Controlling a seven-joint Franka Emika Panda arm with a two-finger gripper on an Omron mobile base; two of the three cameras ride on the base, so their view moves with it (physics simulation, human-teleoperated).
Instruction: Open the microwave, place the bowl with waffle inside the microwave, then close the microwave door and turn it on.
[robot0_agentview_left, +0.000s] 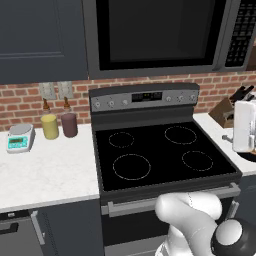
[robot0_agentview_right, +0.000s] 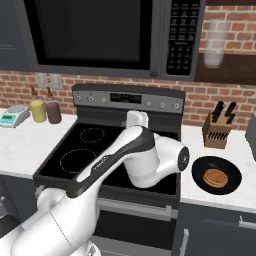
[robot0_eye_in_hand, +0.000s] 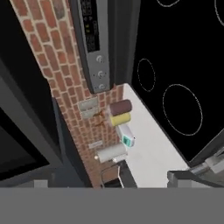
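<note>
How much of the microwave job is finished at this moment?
Nothing is finished yet. The wide black-glass microwave door is shut on the dark gray over-range microwave. The shallow black bowl with the golden waffle sits on the white counter right of the stove. Opening, loading, closing and starting all remain.

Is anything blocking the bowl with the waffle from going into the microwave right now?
Yes. The microwave door is shut across the front of the microwave. The bowl with waffle sits on the counter right of the stove.
</note>
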